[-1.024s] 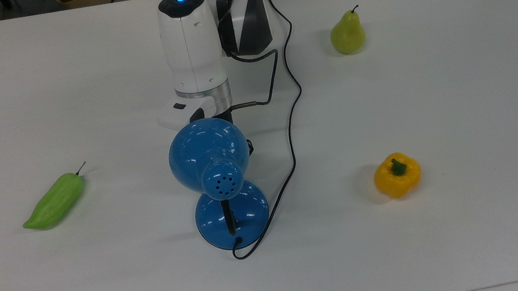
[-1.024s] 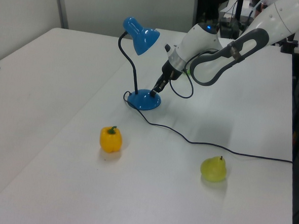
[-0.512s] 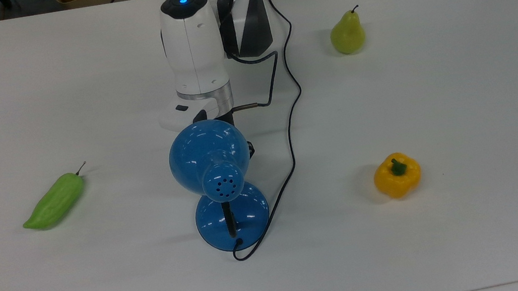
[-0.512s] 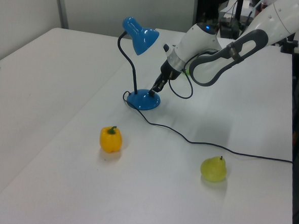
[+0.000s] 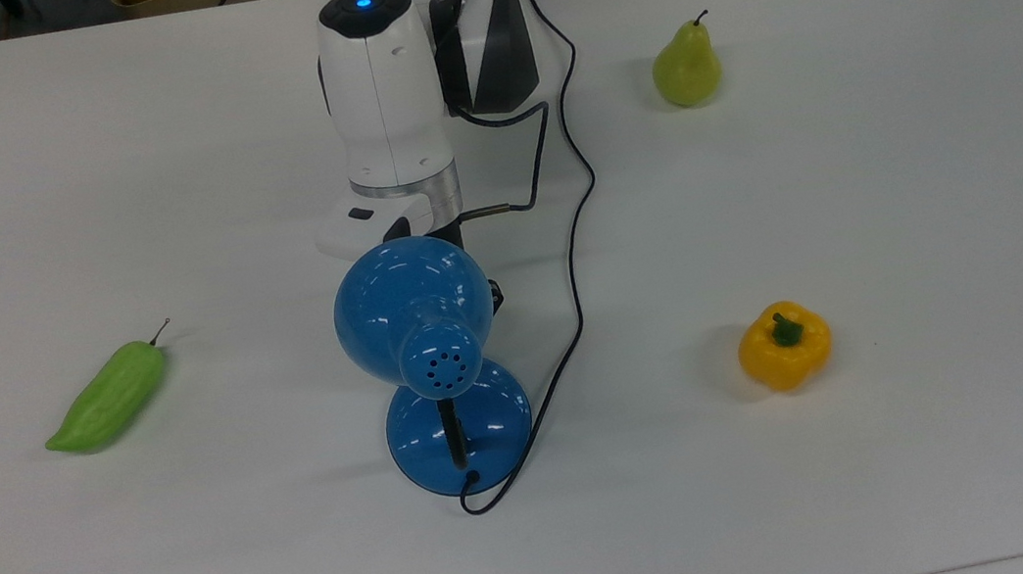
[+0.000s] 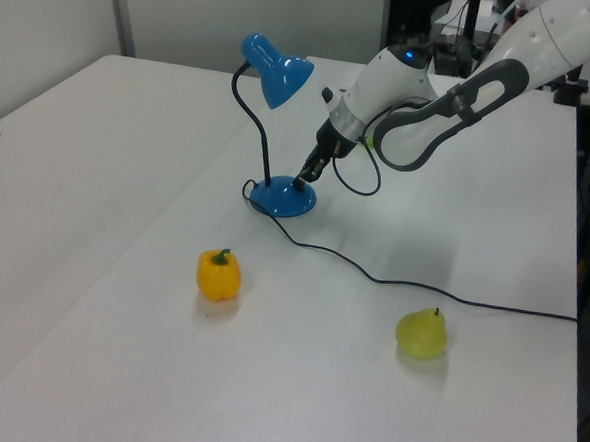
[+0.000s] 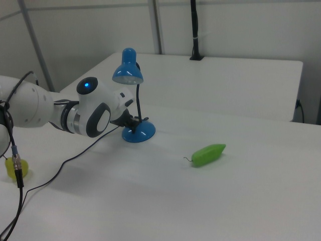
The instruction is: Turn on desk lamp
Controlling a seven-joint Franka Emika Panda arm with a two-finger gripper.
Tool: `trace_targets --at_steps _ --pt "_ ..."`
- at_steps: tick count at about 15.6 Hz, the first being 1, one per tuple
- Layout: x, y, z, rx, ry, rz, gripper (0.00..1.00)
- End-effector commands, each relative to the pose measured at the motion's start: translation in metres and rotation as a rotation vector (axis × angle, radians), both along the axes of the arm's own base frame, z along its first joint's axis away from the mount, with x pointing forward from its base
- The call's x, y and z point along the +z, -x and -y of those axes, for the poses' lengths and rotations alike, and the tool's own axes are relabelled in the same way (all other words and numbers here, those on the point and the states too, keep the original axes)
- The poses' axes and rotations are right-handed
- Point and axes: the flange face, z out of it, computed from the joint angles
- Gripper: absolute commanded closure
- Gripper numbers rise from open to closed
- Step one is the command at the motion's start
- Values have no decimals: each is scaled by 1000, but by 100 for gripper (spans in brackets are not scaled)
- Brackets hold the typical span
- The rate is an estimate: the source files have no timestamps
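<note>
I see the desk lamp (image 6: 277, 195) standing mid-tabletop (image 5: 892, 474), shade tilted over its base. My hand (image 6: 303, 180) rests its tip on the base's top; whether it is released or clenched, I cannot tell. Yellow pepper (image 6: 219, 274) and pear (image 6: 421, 332) lie well apart

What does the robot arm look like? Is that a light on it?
The arm is glossy white with rounded segments and dark grey joints. A small blue light glows on a black cap. A silver ring sits at the wrist, a black cable loops beside it, and the gripper is black.
</note>
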Motion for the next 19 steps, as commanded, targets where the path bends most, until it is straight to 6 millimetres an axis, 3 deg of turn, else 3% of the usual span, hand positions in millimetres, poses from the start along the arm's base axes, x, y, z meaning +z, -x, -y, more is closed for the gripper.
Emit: trace_targets --at_steps 1,7,11,14,18,19 --pt "-12 -5 -5 8 7 27 100" --pt "-4 -1 -1 8 13 24 100" --pt "25 19 4 -1 9 2 100" --pt "46 30 2 7 21 -123 97" --pt "74 52 3 13 39 -318 61" --pt "85 59 5 13 44 -350 41"
